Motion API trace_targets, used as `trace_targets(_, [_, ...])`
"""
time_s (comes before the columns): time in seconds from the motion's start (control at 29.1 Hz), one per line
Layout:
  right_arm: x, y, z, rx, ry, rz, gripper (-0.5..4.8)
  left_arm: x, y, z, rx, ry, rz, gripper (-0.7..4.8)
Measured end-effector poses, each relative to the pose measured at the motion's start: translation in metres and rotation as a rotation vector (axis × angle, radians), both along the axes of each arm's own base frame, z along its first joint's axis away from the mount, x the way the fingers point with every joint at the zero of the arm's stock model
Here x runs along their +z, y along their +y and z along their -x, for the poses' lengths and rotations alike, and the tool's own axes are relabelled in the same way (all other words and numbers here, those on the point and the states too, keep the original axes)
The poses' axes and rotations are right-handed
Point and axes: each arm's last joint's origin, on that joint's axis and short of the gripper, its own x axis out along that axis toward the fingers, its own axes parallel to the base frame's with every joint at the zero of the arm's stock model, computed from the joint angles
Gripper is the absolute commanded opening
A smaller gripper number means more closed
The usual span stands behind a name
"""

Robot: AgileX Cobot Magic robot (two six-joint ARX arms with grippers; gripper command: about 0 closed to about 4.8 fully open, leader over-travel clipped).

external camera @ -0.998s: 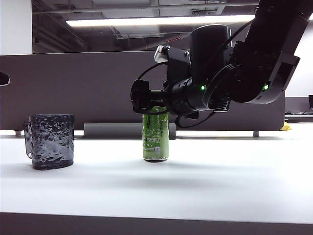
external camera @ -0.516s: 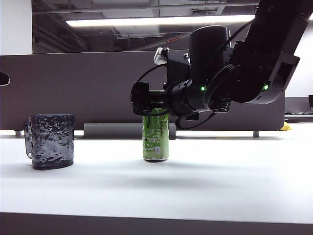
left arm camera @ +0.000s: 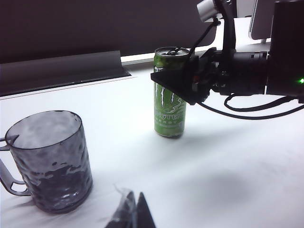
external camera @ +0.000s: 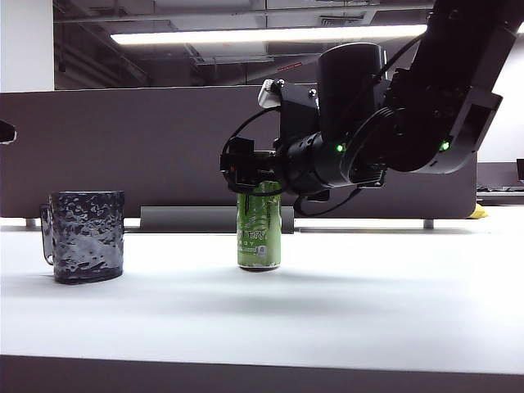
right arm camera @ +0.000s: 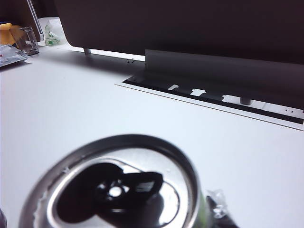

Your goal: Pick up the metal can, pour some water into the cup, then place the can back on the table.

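The metal can [external camera: 259, 237] stands upright on the counter [external camera: 368, 303], a little left of the middle in the exterior view, with the cup [external camera: 83, 236] well apart from it at nine o'clock; my right pincer [external camera: 250, 170] sits level around the can's upper part just under the silver rim, its jaws set either side of the can, and I cannot tell whether they are pressing the wall or only bracketing it; the can's base rests on the counter, so I judge the lift not yet begun; my left pincer [left arm camera: 130, 213] hangs idle near the cup, only its dark tips showing, and I cannot tell how its jaws stand. I judge the can thin-walled and smooth, so it may dent under a hard squeeze and slip under a weak one; the tab is open, so whatever water it holds will shift as I tip it, and a tall slim body topples easily; a hold on the upper half, square across the round wall, seems best to me. The counter is plain white, flat and slightly glossy; a dark partition [external camera: 123, 147] rises at twelve o'clock behind it, with ceiling strip lights [external camera: 270, 34] above.
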Motion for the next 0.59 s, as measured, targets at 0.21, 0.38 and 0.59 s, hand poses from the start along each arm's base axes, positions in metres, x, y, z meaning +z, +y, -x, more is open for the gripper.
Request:
trace_targets(0.21, [0.0000, 0.0000, 0.0000, -0.001, 0.000, 0.000, 2.82, 0.0000, 0.0000, 0.0000, 0.000, 0.000, 0.000, -0.05])
trace_targets(0.38, [-0.0001, 0.0000, 0.0000, 0.000, 0.001, 0.000, 2.69, 0.0000, 0.0000, 0.0000, 0.000, 0.000, 0.000, -0.05])
trace_targets(0.59, [-0.0001, 0.0000, 0.0000, 0.000, 0.001, 0.000, 2.33, 0.0000, 0.0000, 0.0000, 0.000, 0.000, 0.000, -0.05])
